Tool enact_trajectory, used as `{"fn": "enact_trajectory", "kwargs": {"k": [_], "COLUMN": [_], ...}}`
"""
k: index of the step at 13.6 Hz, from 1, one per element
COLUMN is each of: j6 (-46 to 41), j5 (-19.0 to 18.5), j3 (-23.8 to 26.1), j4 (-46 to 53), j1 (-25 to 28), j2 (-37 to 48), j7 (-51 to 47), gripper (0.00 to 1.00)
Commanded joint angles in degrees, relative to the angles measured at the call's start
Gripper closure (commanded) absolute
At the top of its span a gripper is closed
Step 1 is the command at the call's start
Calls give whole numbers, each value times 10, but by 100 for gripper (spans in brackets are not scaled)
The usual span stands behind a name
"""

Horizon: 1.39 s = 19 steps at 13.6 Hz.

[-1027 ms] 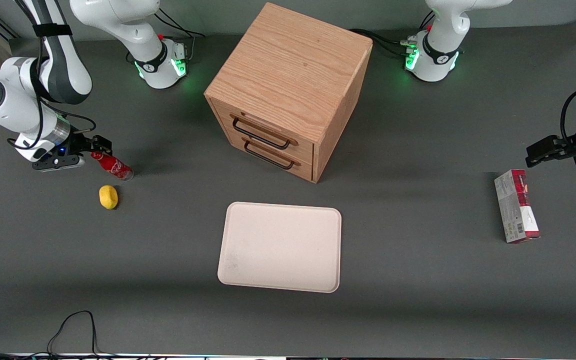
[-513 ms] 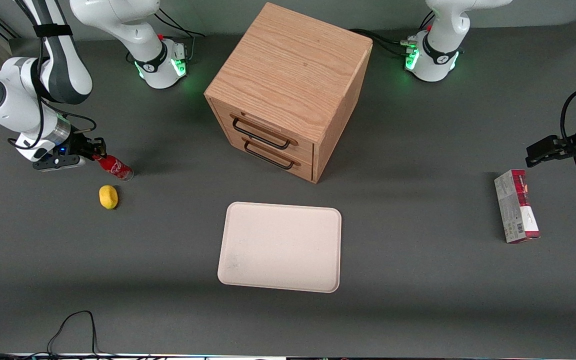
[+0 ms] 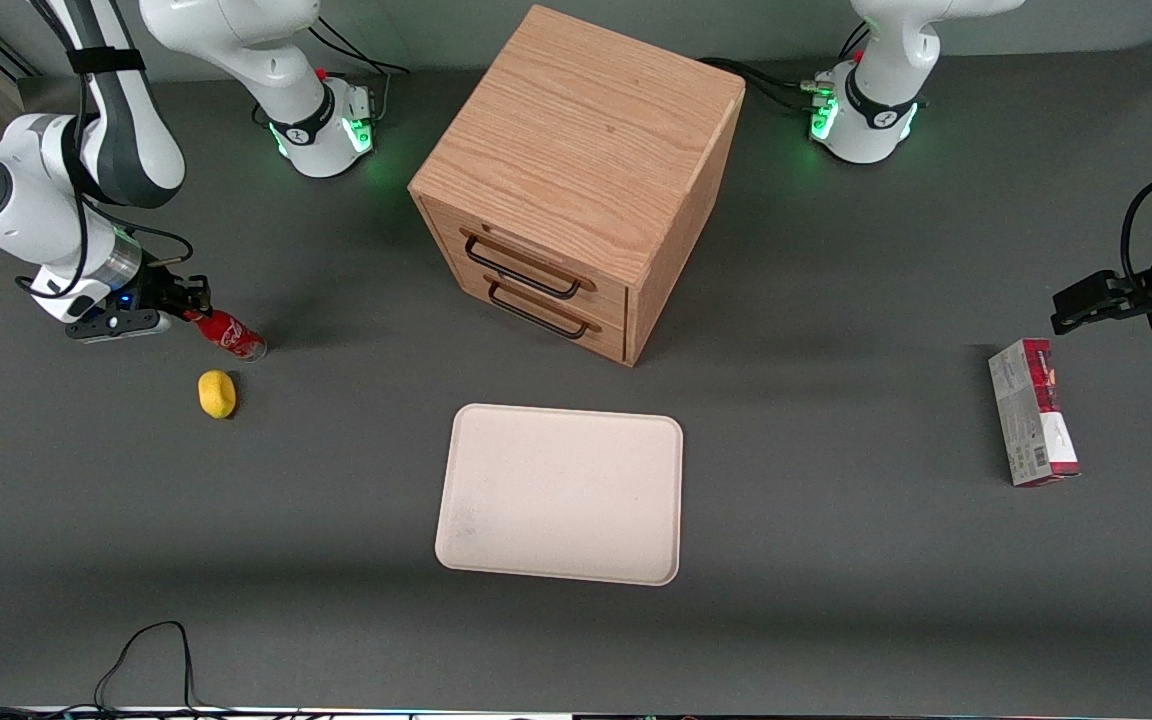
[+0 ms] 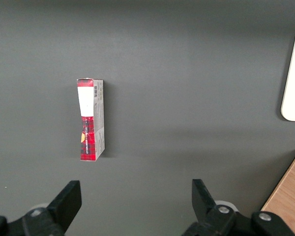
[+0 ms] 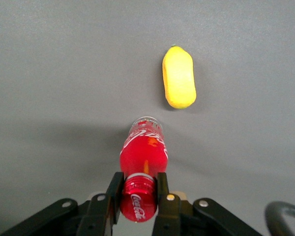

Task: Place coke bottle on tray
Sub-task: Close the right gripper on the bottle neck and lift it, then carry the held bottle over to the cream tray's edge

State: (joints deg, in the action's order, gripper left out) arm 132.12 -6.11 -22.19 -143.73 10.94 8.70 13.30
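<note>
The coke bottle [image 3: 228,335] is small and red with white lettering. It stands upright with its cap on top and its base at the table top. My right gripper [image 3: 194,301] is shut on its red cap. In the right wrist view the two black fingers [image 5: 114,189] press on both sides of the cap, and the bottle [image 5: 142,150] points away from the gripper [image 5: 139,186]. The cream tray [image 3: 561,495] lies flat in front of the wooden cabinet, nearer to the front camera and well apart from the bottle.
A small yellow lump [image 3: 217,393] lies close to the bottle, nearer to the front camera, and also shows in the right wrist view [image 5: 178,77]. The wooden cabinet [image 3: 576,170] has two drawers. A red-and-white carton [image 3: 1033,412] lies toward the parked arm's end.
My gripper has shifted slightly down onto the bottle's cap and its fingers have come together on it. The bottle has barely moved.
</note>
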Motion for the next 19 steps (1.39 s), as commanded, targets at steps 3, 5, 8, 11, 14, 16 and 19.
{"fn": "enact_trajectory", "kwargs": {"k": [3,5,8,11,14,16,19], "j6": [-153,-262,-433,-564,-622,-624,-625], "j5": [-3,2,26,68,79,85,88], "j3": [3,9,12,11,12,18,84], "j4": [125,240,457,661,755,765,860], "j1": [21,28,39,39,37,37,36], "j2": [12,-16,-102,-198,-248,-261,-352], "j7": [-30,-31,-44,-47,-50,-87,-187], "gripper": [100,100,100,100,100,100,100]}}
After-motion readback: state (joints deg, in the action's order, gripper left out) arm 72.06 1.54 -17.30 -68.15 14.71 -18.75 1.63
